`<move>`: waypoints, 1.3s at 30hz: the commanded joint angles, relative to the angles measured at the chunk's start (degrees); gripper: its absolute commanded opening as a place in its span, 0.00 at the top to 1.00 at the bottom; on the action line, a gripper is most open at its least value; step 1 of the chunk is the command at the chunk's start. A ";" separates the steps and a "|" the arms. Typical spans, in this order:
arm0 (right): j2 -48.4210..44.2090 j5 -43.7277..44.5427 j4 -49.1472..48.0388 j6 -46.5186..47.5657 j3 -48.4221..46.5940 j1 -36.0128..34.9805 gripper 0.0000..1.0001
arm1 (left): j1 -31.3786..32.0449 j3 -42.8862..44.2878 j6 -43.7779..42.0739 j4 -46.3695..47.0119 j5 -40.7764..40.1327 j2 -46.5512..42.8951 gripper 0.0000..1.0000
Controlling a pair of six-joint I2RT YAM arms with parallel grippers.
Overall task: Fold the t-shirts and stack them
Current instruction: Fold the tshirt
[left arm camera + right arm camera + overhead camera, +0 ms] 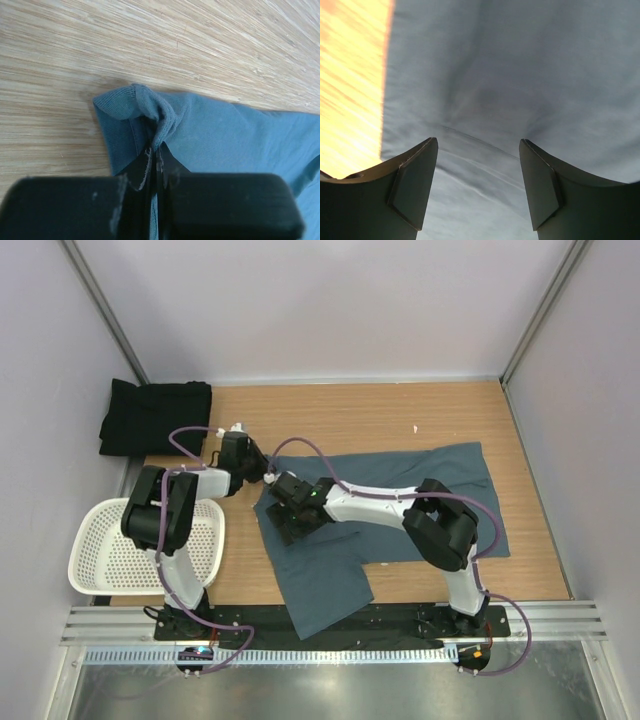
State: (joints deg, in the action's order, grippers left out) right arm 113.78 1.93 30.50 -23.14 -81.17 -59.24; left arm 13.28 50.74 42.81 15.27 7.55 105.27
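Note:
The slate blue-grey t-shirt (400, 502) lies spread on the wooden table, one part hanging toward the near edge. My left gripper (268, 478) is shut on a bunched corner of the blue-grey t-shirt (145, 107) at its far left. My right gripper (285, 518) is open, jaws wide, just above the shirt's left part (520, 90), with cloth between the fingers (415, 185). The black t-shirt (155, 417) lies folded at the far left corner of the table.
A white perforated basket (105, 550) stands at the near left beside the left arm. Bare wood (380, 420) lies beyond the shirt. Grey walls close in the table on three sides.

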 commanded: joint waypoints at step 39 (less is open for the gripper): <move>-9.45 7.56 7.91 4.24 -1.01 -6.06 0.99 | -0.01 4.19 -5.10 0.82 2.12 2.92 1.00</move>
State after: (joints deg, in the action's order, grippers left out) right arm 108.29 10.20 36.62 -20.12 -81.93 -64.84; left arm 13.26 53.58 39.57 15.64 9.17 107.63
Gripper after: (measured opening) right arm 0.057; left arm 0.011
